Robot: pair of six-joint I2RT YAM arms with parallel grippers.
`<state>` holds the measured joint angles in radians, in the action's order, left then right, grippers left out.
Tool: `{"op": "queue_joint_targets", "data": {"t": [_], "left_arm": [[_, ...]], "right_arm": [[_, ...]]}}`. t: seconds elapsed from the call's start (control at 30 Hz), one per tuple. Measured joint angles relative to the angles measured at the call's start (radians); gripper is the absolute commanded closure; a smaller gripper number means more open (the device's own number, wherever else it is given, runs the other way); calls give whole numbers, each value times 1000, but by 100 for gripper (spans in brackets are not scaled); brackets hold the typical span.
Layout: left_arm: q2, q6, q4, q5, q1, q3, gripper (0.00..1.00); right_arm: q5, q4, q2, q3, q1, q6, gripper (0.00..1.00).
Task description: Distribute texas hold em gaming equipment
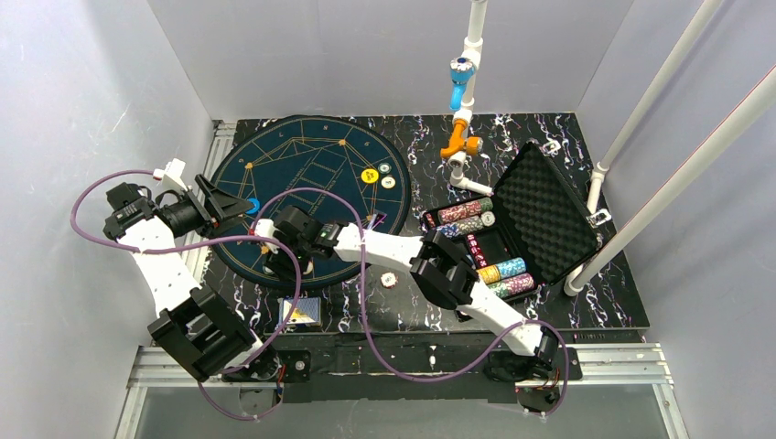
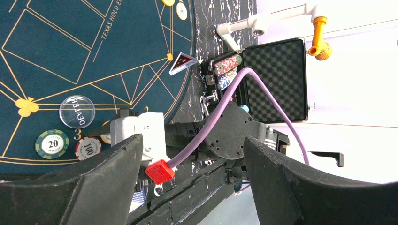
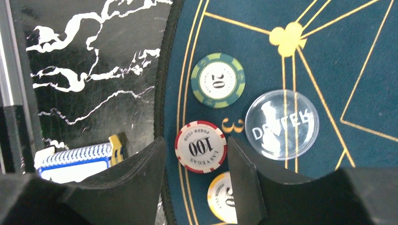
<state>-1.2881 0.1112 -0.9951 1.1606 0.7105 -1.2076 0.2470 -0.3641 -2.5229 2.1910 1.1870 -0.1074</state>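
Bright, even light falls from above, and shadows are soft and short. The mat point(image 1: 302, 183) is sharp in all three views. Right of the mat, the left wrist view's background blows out white. On the mat, glare streaks the clear dealer button point(image 3: 281, 124). The near fingers point(image 3: 136, 187) at the mat's edge are dark and blurred.

At the mat's point(image 3: 356, 37) near edge we are counting one green chip point(image 3: 218, 80), one red chip point(image 3: 201, 146), one yellow chip point(image 3: 224, 197) — three together — and one dealer button point(image 3: 281, 124). We are also seeing one loose chip point(image 1: 388, 280) on the table point(image 1: 549, 137), one blue-backed deck point(image 1: 302, 311) and one foam-lined case point(image 1: 549, 215).
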Motion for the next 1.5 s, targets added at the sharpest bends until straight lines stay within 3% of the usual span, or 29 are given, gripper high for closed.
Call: {"op": "queue_joint_targets", "data": {"t": [0.4,0.67,0.8,1.03,1.13,1.37,1.5], "left_arm": [[0,0,-1,3,0,-8,24],[-29,35,-2,-6,-10,-56,26],[-54,102,-21,-64,-72,-59,26],[-68,239,-61,-251,-327,-59,27],[-60,303,-61,-347,-478,-46,27],[-37,367,-21,-549,-808,24,28],[-36,360,41,-671,-1019,55,28]], "right_arm": [[50,-30,175,-111,-13,5,40],[48,-71,415,-387,-133,-68,39],[35,-122,578,-566,-198,-134,39],[12,-193,890,-814,-231,-241,39],[-10,-204,999,-934,-307,-267,39],[-60,-186,1048,-1068,-623,-267,41],[-91,-145,1048,-1095,-699,-250,41]]}}
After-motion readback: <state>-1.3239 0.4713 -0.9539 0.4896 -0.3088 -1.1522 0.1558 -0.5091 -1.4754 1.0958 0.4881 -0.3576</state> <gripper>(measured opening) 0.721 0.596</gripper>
